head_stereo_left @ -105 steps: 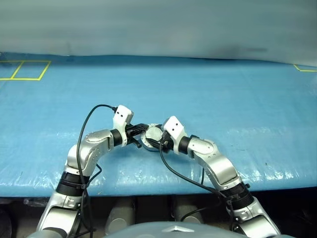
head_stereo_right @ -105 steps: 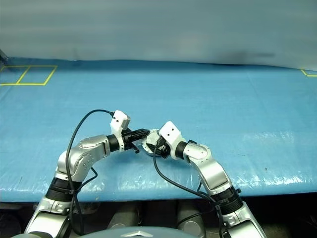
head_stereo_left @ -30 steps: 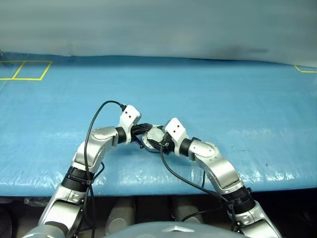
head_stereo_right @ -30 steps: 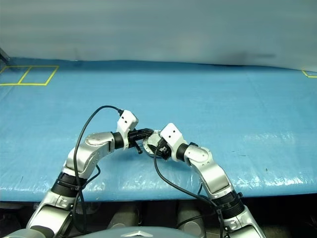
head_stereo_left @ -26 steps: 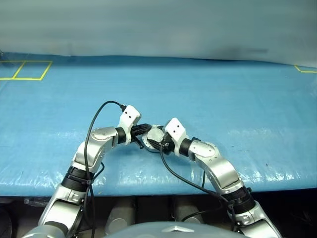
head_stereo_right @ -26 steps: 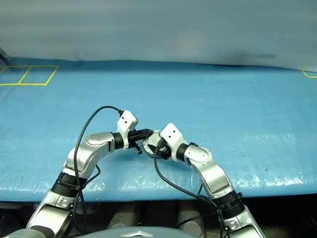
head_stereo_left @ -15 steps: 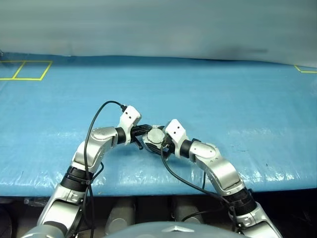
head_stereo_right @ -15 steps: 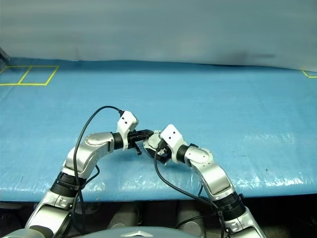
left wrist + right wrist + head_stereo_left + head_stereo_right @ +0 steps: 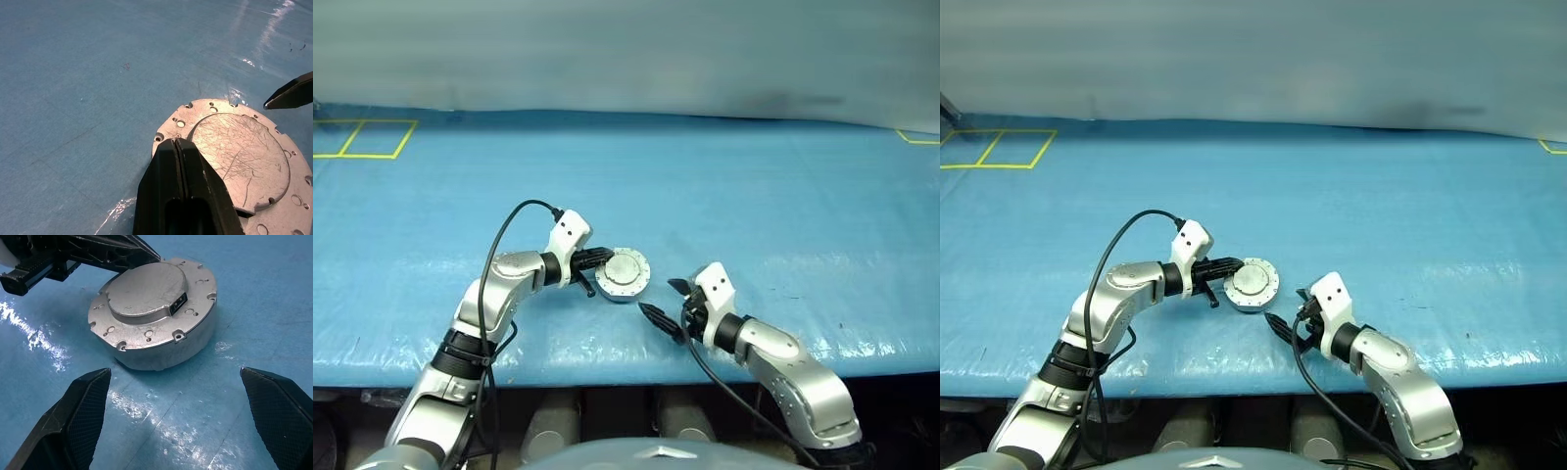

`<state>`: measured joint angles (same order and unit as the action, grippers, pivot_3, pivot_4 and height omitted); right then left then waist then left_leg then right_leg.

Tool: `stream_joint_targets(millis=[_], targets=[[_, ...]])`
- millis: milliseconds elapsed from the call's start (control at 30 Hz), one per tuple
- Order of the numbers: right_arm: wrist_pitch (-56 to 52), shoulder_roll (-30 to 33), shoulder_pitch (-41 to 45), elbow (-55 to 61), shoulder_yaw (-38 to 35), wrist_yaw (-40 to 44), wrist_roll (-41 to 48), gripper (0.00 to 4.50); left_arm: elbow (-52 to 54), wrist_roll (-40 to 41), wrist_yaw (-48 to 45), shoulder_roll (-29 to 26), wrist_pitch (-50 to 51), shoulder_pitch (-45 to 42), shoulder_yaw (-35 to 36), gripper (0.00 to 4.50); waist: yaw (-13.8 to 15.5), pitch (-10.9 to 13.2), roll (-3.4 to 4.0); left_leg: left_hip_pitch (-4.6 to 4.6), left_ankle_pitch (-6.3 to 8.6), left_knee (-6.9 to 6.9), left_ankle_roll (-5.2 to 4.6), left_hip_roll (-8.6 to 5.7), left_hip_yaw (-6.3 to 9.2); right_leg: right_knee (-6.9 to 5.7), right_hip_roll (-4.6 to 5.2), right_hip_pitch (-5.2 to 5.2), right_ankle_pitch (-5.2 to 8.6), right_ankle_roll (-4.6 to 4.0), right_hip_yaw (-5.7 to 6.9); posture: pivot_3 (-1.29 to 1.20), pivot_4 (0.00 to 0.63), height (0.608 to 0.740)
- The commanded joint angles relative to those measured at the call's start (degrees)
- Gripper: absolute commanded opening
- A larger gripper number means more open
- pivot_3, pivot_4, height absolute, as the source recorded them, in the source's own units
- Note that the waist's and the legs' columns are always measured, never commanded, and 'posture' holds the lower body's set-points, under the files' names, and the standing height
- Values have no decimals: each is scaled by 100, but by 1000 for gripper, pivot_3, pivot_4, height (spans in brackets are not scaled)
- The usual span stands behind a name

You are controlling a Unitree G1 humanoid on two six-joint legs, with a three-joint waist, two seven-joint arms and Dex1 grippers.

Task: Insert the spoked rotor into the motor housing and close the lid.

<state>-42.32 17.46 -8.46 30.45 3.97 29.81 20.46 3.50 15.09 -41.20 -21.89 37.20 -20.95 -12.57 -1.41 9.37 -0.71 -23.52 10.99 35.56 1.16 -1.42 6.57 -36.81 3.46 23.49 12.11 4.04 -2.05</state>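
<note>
The motor housing sits on the blue tabletop with its lid down flat on top, smooth grey side up. No black spoked rotor is lying outside it, so it is most likely shut inside.

The left gripper has its two black fingers pressed tight together, with nothing between them. Their tips rest right at the edge of the lid, on the side of the housing nearest that arm.

The right gripper is wide open and holds nothing. The housing lies just ahead of it, a little way off, and lines up with the gap between its two fingers. It is not touching the housing.

This looks like the very end of the job: the lid is closed. From here I cannot tell if the lid is pushed all the way down on every side.

The next move is small, I think. The left gripper could lift its tips off the lid gently, so the housing does not slide on the slippery tabletop. If the lid looks tilted, a soft push down would fix it.
</note>
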Motion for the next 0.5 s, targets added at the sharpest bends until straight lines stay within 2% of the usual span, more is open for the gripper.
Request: stream_joint_targets(millis=[33,267,500], targets=[[-480,-567,-59,242,-571,-358,910,4470,55,-3,-103,30,39,46,-170,0,6,0,0,0,0,0,0,0,0,0,0,1,0,0,0,0,150,740],[-1267,-1910,56,-122,-1197,-1363,2100,4470,34,-40,-66,34,2,48,-170,0,11,1,4,-7,0,-3,0,-1,2,2,2,8,0,-1,0,0,150,740],[-1671,-2478,292,-461,-1568,-2061,3123,4470,58,-46,-91,10,15,74,-142,0,7,2,5,-8,1,-5,-1,-1,1,3,2,9,0,-1,0,0,150,740]])
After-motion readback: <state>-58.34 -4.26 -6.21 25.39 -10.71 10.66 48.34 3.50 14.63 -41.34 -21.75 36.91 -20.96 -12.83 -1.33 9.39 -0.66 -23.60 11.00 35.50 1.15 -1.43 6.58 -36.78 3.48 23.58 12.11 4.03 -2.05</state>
